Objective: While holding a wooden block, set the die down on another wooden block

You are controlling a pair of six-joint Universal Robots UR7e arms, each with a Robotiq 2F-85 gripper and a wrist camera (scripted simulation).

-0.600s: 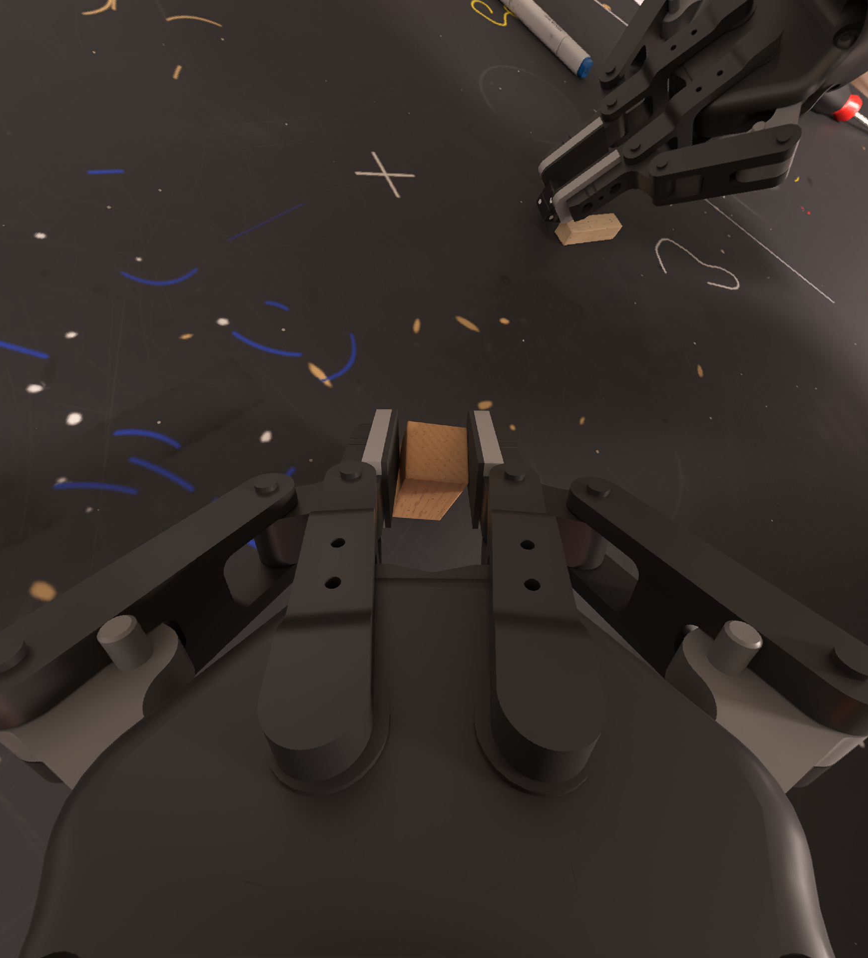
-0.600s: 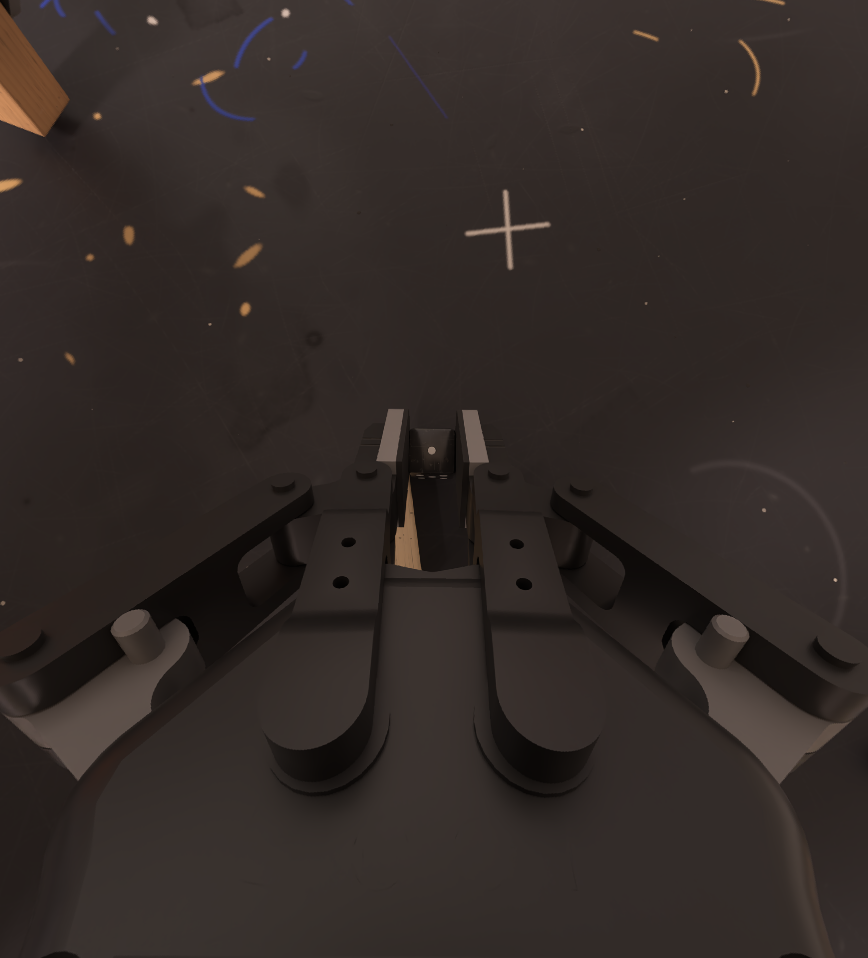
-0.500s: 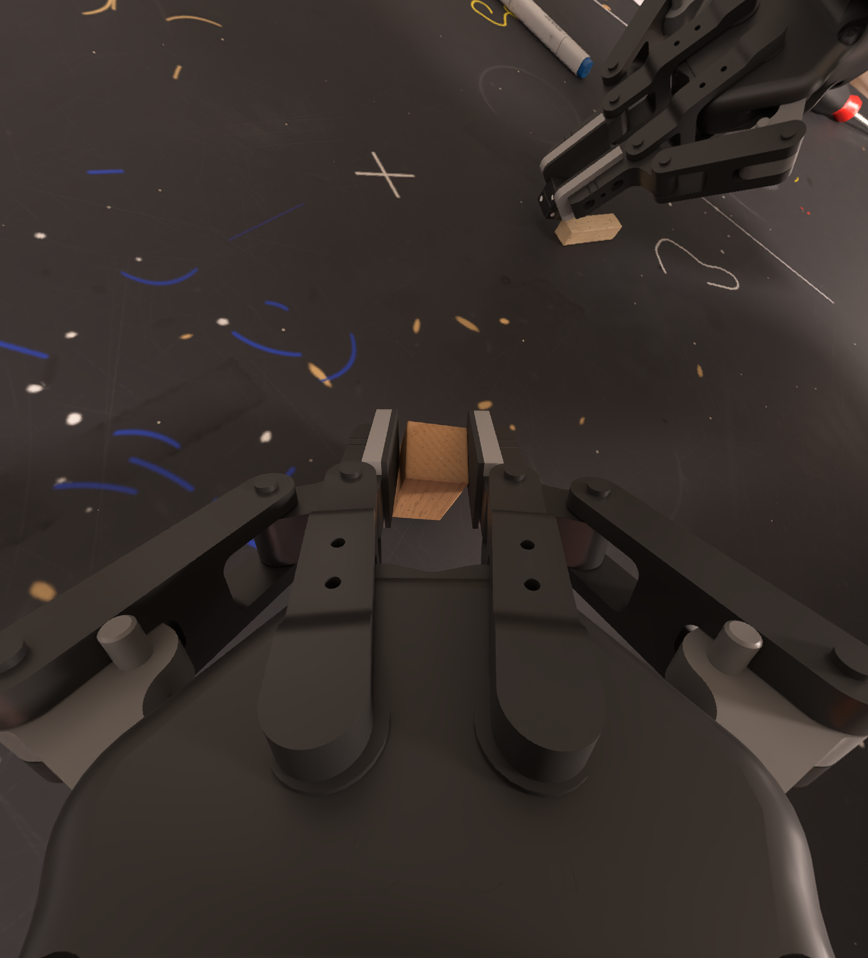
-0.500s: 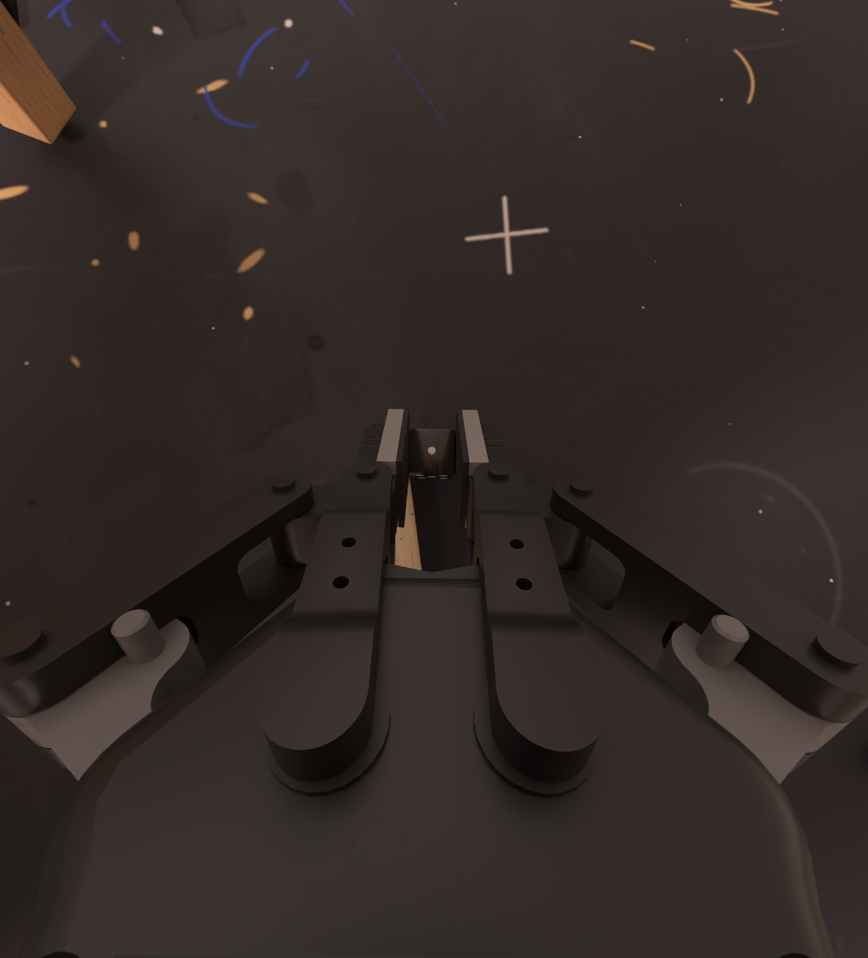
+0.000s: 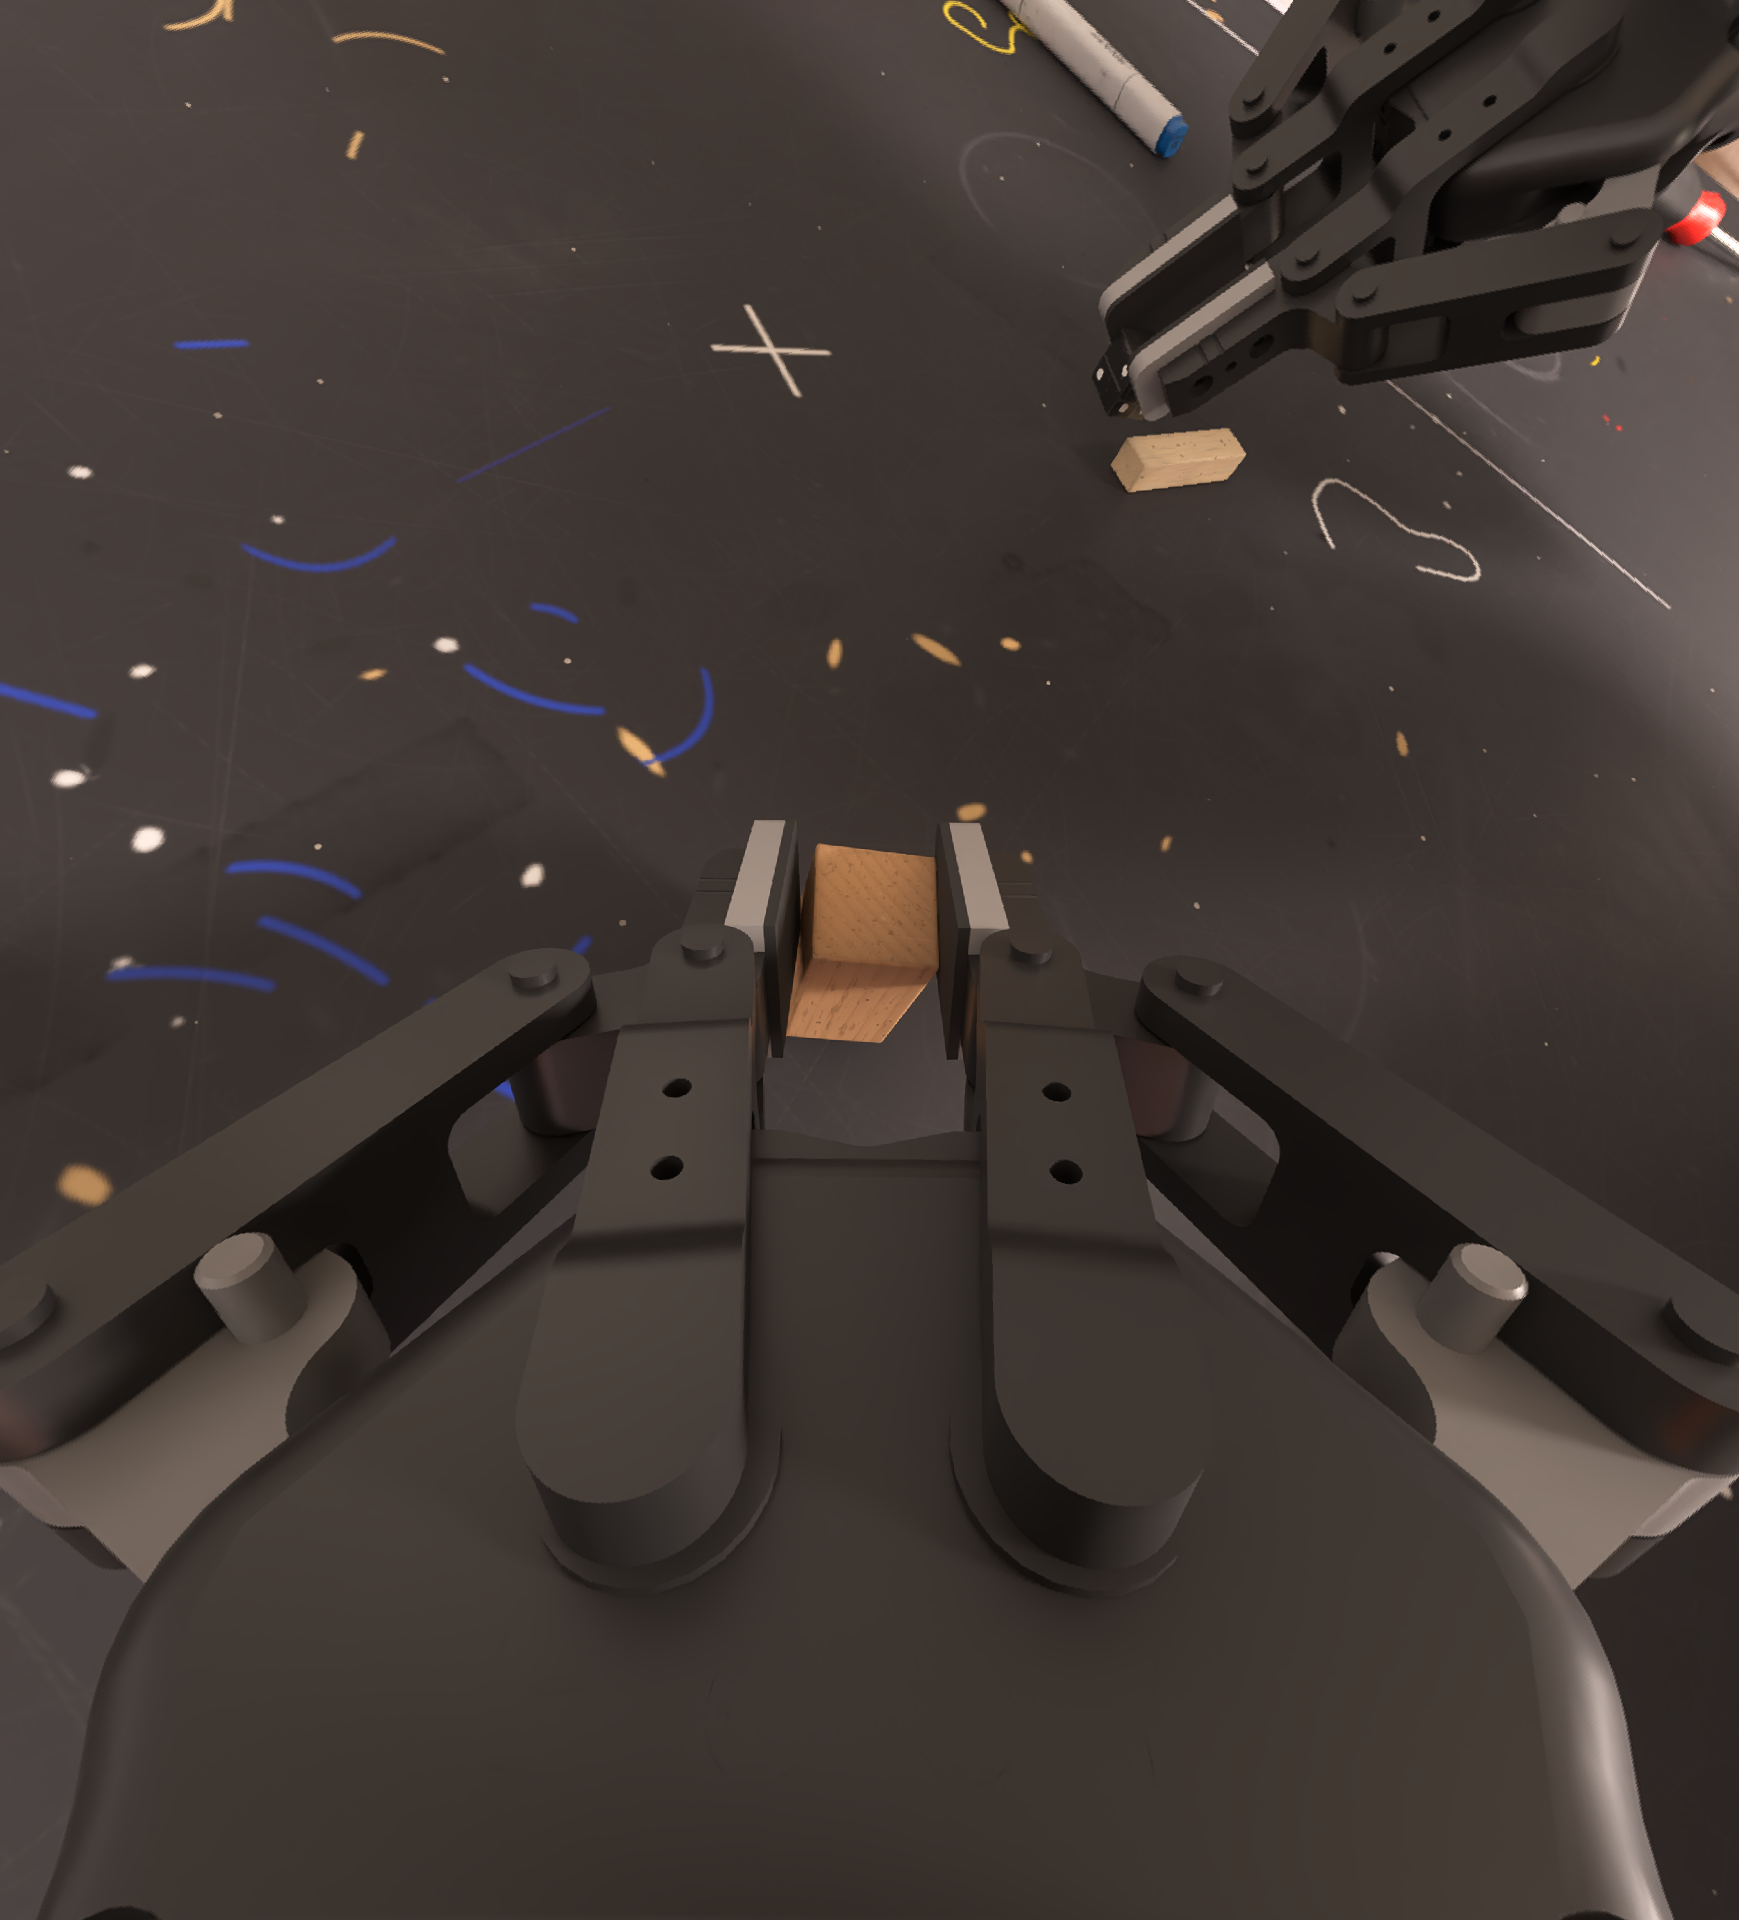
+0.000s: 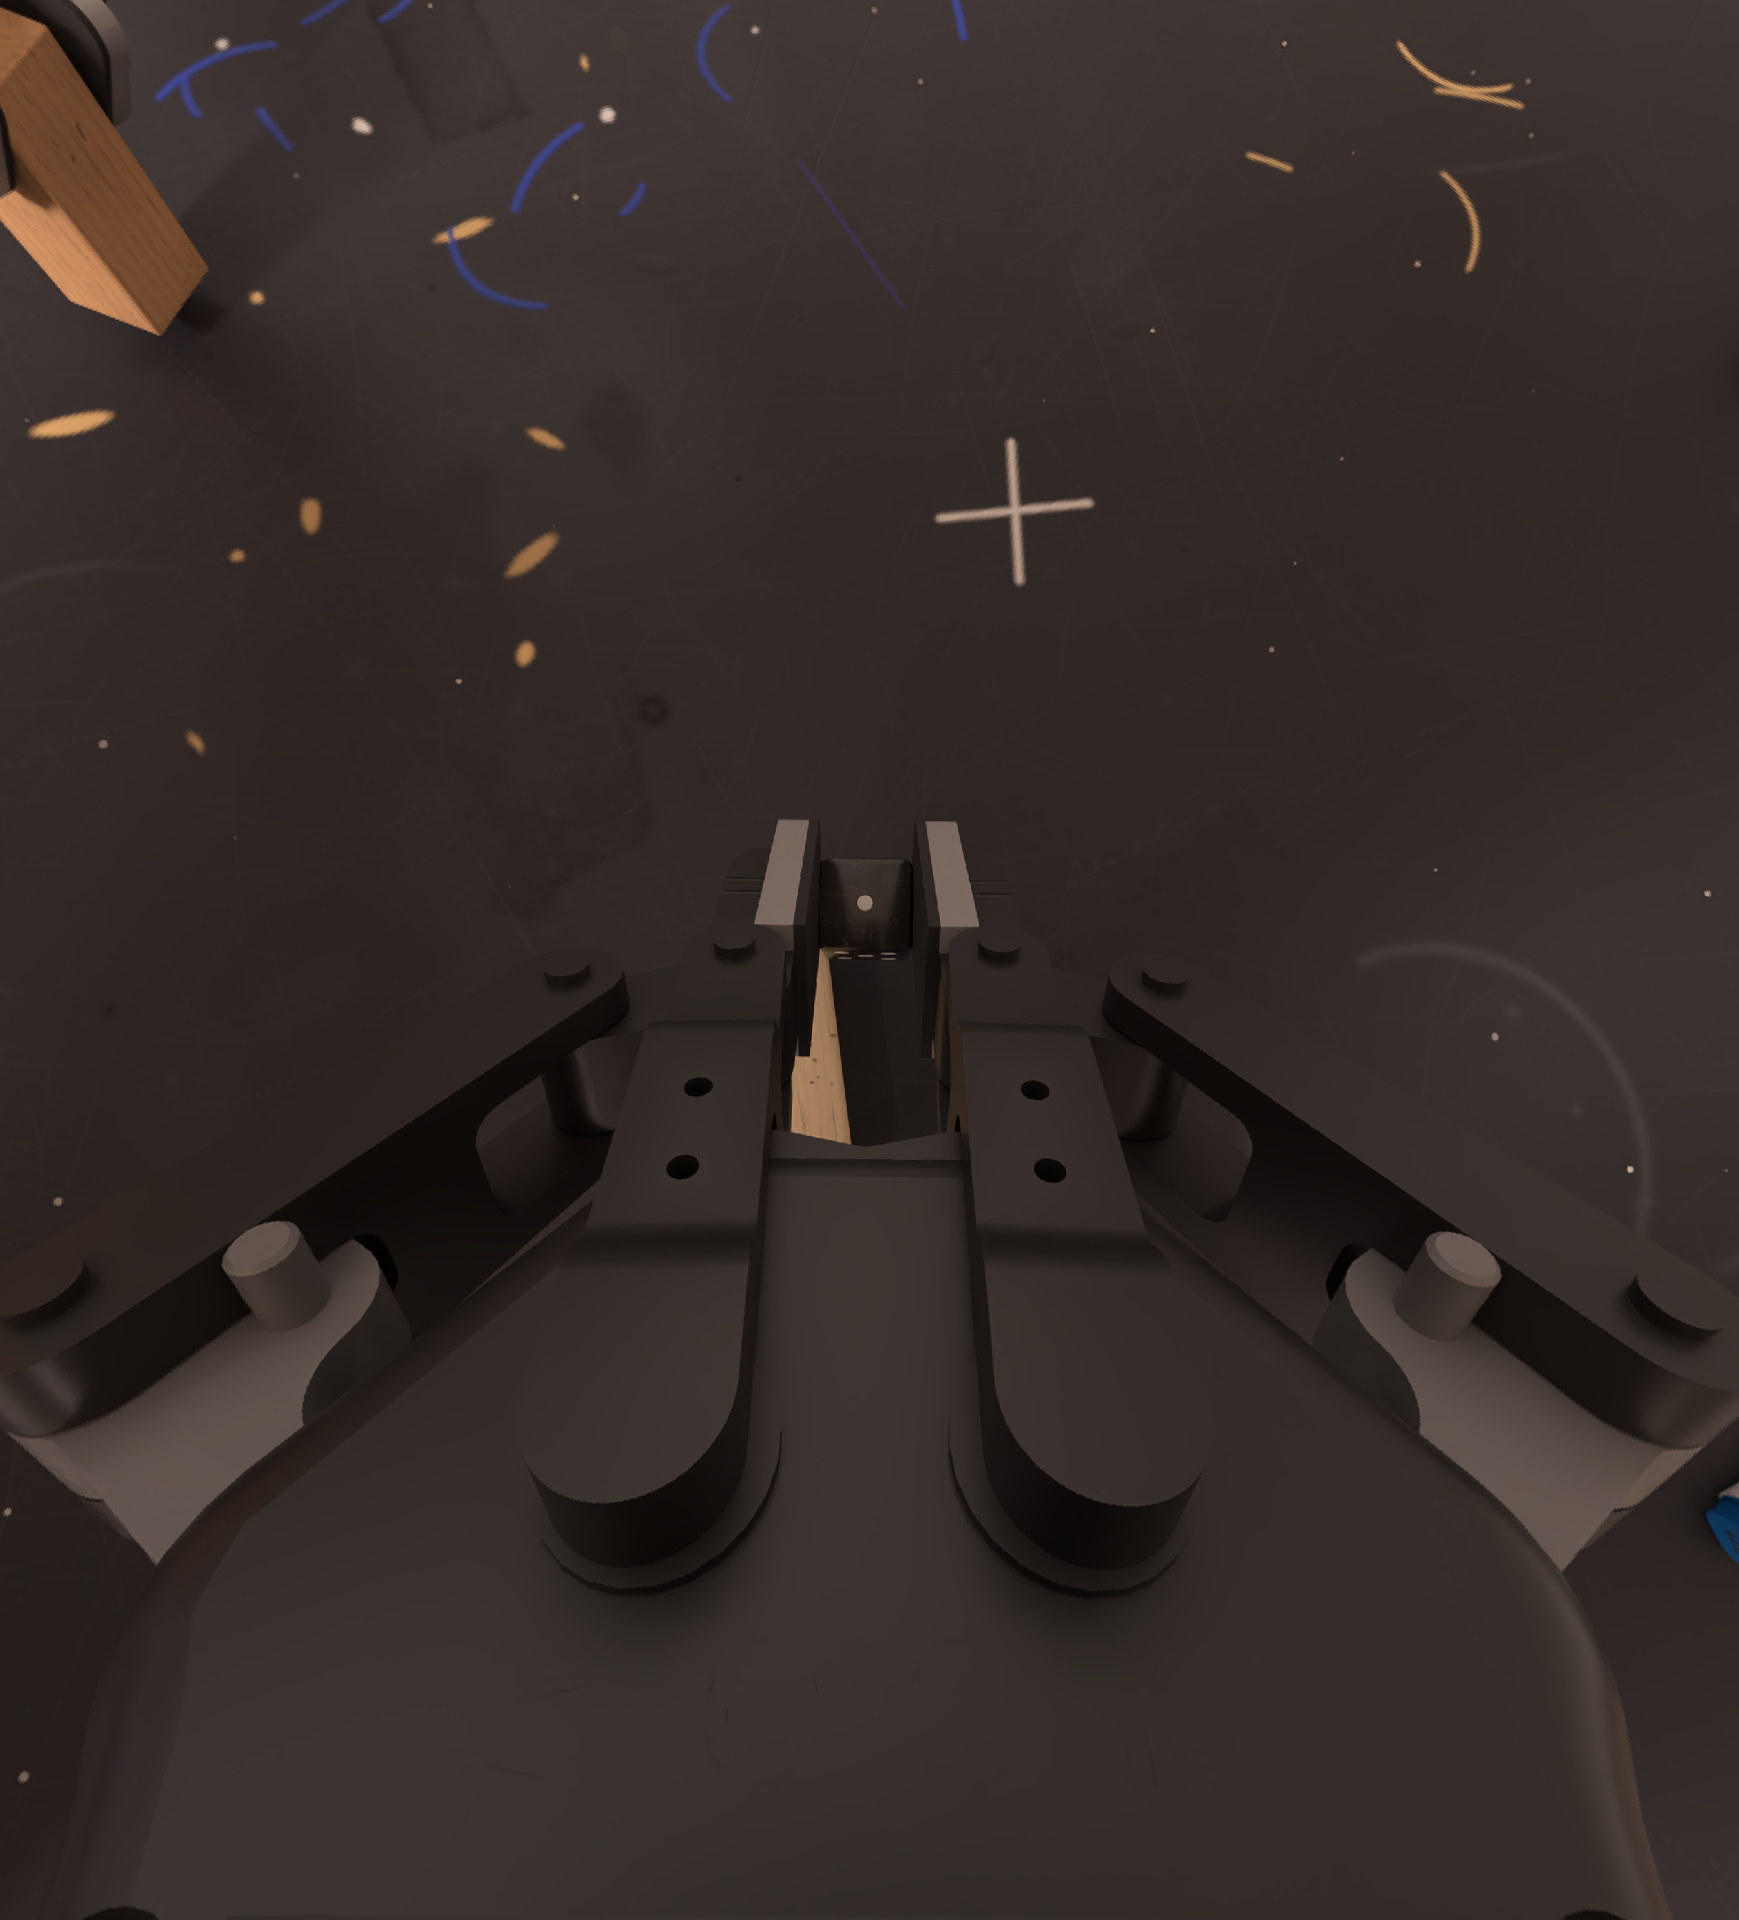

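Left gripper (image 5: 867, 914) pinched a reddish-brown rectangular wooden block (image 5: 870, 925) between its grey pads, clear of the scuffed black tabletop (image 5: 948, 582), as the task requires. Farther off, the right gripper (image 5: 1125, 390) hung just above a pale flat wooden block (image 5: 1179, 458), judged the landing spot.

Right wrist view: the right gripper (image 6: 867, 883) clamped a small dark die with a white pip (image 6: 865, 904); pale wood showed beneath, so release looked near.
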